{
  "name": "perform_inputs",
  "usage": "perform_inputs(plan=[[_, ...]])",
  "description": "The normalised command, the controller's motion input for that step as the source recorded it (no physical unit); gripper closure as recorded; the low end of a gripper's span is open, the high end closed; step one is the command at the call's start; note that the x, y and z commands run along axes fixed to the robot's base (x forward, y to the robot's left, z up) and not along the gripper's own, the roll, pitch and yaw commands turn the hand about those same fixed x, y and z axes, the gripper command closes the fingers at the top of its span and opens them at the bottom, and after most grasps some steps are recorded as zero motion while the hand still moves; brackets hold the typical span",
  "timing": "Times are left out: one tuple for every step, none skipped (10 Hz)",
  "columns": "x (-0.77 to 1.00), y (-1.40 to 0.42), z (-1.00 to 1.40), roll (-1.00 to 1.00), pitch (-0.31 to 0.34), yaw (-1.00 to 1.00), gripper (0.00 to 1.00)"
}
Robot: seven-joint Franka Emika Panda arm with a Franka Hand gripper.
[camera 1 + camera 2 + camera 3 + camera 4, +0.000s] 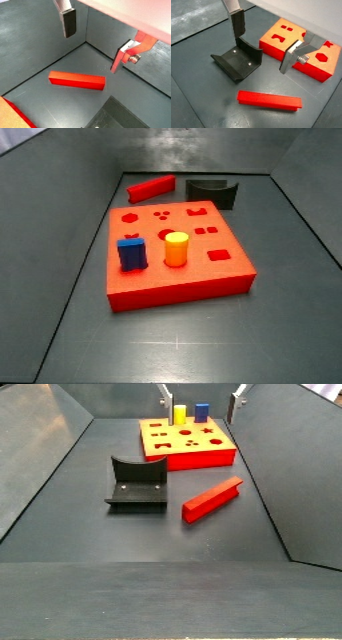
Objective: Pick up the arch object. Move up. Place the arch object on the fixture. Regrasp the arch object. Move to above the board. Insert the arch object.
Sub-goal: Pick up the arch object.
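pincer [264,50]: i see it spread, empty, above the arch object [269,99].
handling: probably light, stiff; i'd pinch mid-length across its narrow sides.

Robot lab (grey walled test bin [80,454])

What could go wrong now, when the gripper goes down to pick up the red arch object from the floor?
1. The open gripper hangs above the arch object, which lies flat on the floor; badly centred fingers could push it away.
2. The fixture stands close beside the arch object in a side view, so a finger might hit it.
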Motion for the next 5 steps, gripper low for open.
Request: perform_inputs(plan=[[-0.35, 0.04, 0.0, 0.0, -0.044, -0.15, 0.0], [-0.07, 0.0, -0.53, 0.02, 0.07, -0.98, 0.0], [-0.05, 0.06, -0.67, 0.0, 0.087, -0.97, 0.0], [-0.02, 0.07, -0.81, 0.0, 0.041, -1.0, 0.0], [-0.01, 0.04, -0.88, 0.0, 0.027, -1.0, 0.0]])
